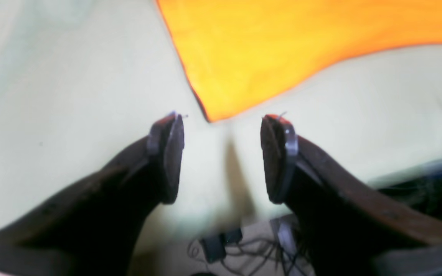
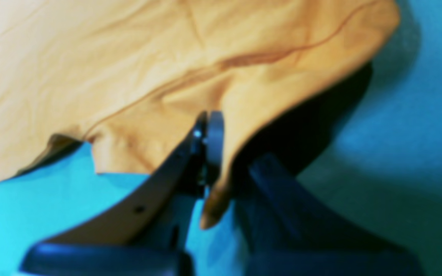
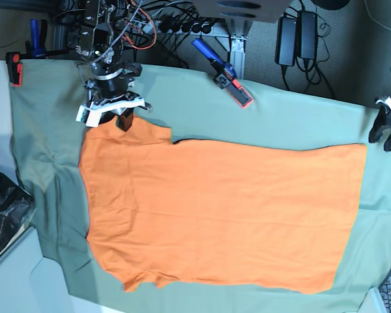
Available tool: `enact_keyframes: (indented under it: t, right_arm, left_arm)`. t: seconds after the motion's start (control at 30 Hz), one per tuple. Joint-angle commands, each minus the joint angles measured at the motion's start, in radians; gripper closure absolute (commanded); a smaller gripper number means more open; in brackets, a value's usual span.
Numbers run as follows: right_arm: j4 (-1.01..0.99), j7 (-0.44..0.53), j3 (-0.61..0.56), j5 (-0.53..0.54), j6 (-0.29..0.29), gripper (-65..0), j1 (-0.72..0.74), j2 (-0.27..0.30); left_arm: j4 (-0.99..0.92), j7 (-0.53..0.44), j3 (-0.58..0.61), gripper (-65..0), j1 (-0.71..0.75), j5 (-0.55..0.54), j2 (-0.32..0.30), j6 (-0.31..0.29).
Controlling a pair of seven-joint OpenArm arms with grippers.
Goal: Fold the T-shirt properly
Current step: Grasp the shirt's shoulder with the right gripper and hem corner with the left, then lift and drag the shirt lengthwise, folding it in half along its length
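The orange T-shirt (image 3: 221, 215) lies spread flat on the sage-green cloth (image 3: 300, 117), sleeves at the left and hem at the right. My right gripper (image 3: 125, 120) stands at the far left sleeve. In the right wrist view it (image 2: 207, 153) is shut on a pinch of the T-shirt (image 2: 129, 76), with the edge lifted and a fold hanging between the fingers. My left gripper (image 3: 388, 130) is at the table's right edge, just off the hem's far corner. In the left wrist view it (image 1: 221, 153) is open and empty, and the T-shirt corner (image 1: 282, 50) lies just ahead of it.
A blue and red clamp (image 3: 225, 78) pins the cloth at the back edge, and a red clamp (image 3: 14, 68) sits at the back left. Cables and power bricks (image 3: 296, 36) lie behind the table. A black bag (image 3: 3, 208) sits at the left.
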Motion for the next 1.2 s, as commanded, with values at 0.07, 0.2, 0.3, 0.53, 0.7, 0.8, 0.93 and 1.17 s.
enact_keyframes:
  t: [0.07,0.2,0.3,0.53,0.7,0.8,0.93,1.17]
  right_arm:
    - [0.016,0.02,0.002,-0.004,0.048,0.0,0.002,0.005]
    - [0.016,0.019,0.002,-0.004,0.049,0.0,-0.003,0.006]
    - [0.016,0.019,0.002,-0.003,0.049,0.0,-0.003,0.005]
    - [0.016,0.019,0.002,-0.003,0.049,0.0,-0.003,0.005]
    - [0.016,0.019,0.002,-0.004,0.049,0.0,-0.003,0.006]
    - [0.016,0.019,0.002,-0.004,0.049,0.0,-0.003,0.006]
    - [0.016,0.018,0.002,-0.019,0.05,0.0,-0.003,0.006]
    - [0.019,-0.048,0.04,-0.043,0.052,0.0,-0.005,0.008]
  left_arm:
    - [-0.086,-0.018,0.048,-35.7,-0.09,-0.024,-0.016,-0.005]
    - [-0.189,-0.018,0.093,-35.7,-0.165,-0.029,-0.002,-0.005]
    - [-0.233,-0.018,0.123,-35.7,-0.194,-0.033,0.014,-0.005]
    - [-0.237,-0.011,0.17,-35.7,-0.198,-0.036,0.05,-0.01]
    - [-0.237,-0.01,0.179,-35.6,-0.197,-0.034,0.075,-0.018]
    - [-0.237,-0.021,0.179,-31.0,-0.197,-0.036,0.083,-0.072]
    - [-0.237,-0.061,0.179,-5.1,-0.198,-0.057,0.082,-0.127]
    - [-0.235,-0.041,0.179,0.0,-0.194,-0.036,0.054,-0.127]
